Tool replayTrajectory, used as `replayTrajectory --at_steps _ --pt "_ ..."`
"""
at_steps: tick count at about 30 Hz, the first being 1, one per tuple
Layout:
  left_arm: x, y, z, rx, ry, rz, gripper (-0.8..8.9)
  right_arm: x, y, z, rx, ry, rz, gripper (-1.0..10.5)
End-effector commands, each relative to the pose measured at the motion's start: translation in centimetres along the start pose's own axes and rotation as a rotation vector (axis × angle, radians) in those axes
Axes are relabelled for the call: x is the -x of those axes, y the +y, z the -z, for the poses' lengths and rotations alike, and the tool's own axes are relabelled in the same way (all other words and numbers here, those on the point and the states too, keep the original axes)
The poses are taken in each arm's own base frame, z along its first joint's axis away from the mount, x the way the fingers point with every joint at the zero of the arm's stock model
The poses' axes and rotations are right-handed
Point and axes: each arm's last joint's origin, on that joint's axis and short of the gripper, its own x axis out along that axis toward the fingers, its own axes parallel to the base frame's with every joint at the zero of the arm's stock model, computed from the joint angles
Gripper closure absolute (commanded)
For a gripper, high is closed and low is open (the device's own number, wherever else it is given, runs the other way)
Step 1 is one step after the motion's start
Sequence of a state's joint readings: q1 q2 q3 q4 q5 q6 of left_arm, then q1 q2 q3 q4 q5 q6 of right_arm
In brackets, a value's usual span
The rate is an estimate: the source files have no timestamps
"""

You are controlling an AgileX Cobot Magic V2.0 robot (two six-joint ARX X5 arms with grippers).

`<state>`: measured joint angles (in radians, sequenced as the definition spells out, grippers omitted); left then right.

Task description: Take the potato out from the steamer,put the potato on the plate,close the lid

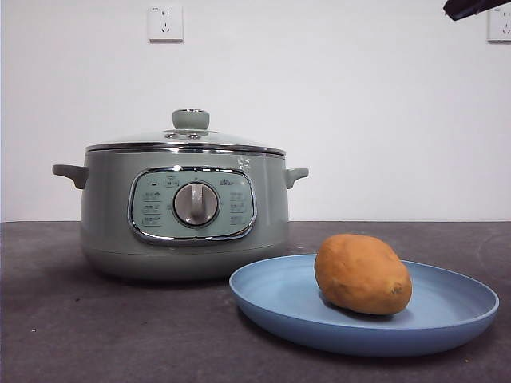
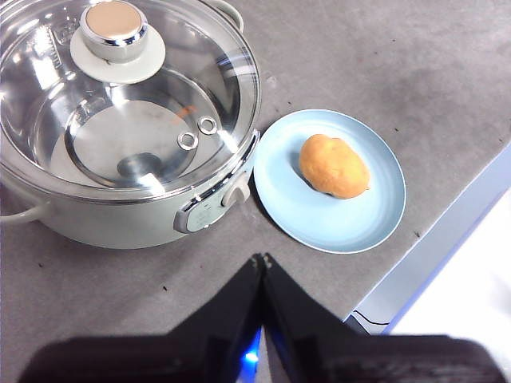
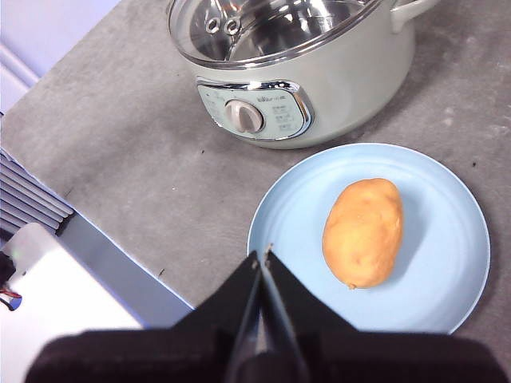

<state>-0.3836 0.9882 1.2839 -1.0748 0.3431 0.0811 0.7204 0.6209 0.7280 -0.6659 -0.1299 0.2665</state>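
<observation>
The orange-brown potato (image 1: 363, 274) (image 2: 334, 165) (image 3: 363, 231) lies on the light-blue plate (image 1: 271, 297) (image 2: 335, 223) (image 3: 447, 191), just right of the sage-green steamer (image 1: 184, 215) (image 2: 120, 227) (image 3: 335, 88). The glass lid (image 1: 185, 140) (image 2: 128, 104) (image 3: 263, 24) rests on the steamer's rim, its knob (image 1: 191, 120) (image 2: 116, 28) on top. My left gripper (image 2: 262, 259) hangs shut above the table in front of the steamer. My right gripper (image 3: 262, 257) is shut too, high over the plate's edge. Neither holds anything. One arm shows only as a black tip (image 1: 475, 6) at the upper right of the front view.
The dark grey table (image 1: 80, 335) carries only the steamer and plate. Its edge (image 2: 447, 239) (image 3: 120, 255) runs close by the plate in both wrist views. Two wall sockets (image 1: 165, 22) sit on the white wall behind.
</observation>
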Motion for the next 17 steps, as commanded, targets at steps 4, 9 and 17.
replayTrajectory --at_steps 4,9,17 --pt "0.0 -0.1 0.0 -0.002 -0.005 0.002 8.17 -0.1 0.0 0.1 -0.005 0.002 0.003 9.5" --pt "0.2 0.1 -0.4 -0.052 -0.048 -0.035 8.17 -0.1 0.0 0.1 -0.005 0.003 0.003 9.5" --pt "4.5 1.1 -1.5 -0.240 -0.495 -0.245 8.17 -0.1 0.0 0.1 -0.005 0.005 0.003 9.5"
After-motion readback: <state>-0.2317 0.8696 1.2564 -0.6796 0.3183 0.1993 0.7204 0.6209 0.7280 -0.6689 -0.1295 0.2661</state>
